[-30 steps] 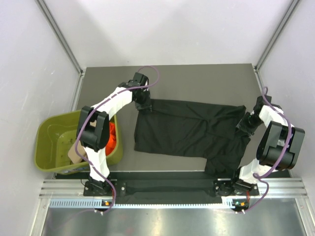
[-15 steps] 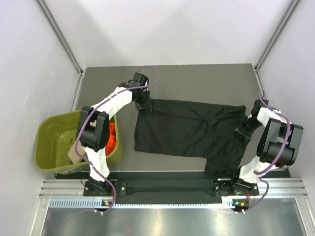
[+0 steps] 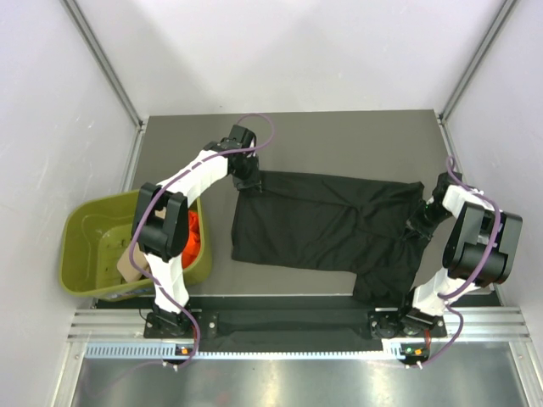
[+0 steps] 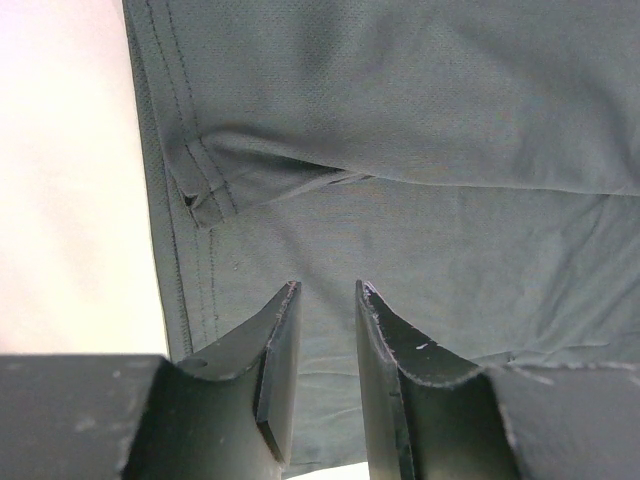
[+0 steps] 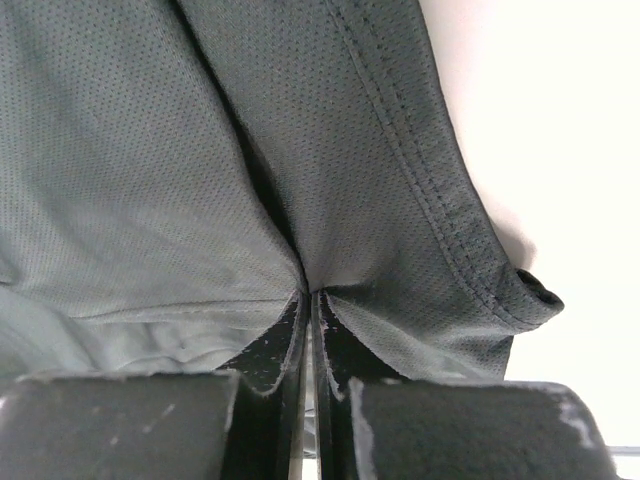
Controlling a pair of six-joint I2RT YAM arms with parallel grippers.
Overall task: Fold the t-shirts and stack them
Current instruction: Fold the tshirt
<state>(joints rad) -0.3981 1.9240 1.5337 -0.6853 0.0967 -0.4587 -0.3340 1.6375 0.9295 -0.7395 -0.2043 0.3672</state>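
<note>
The desk (image 3: 339,136) carries a black t-shirt (image 3: 314,225), spread out between the two sets of fingers. A green tub (image 3: 85,246), well left of the left fingers (image 3: 247,180), holds an orange-red shirt (image 3: 194,237). The left fingers stand slightly apart over the black t-shirt's hemmed corner. The right fingers (image 5: 305,300) are pressed together, pinching a fold beside its hem.
</note>
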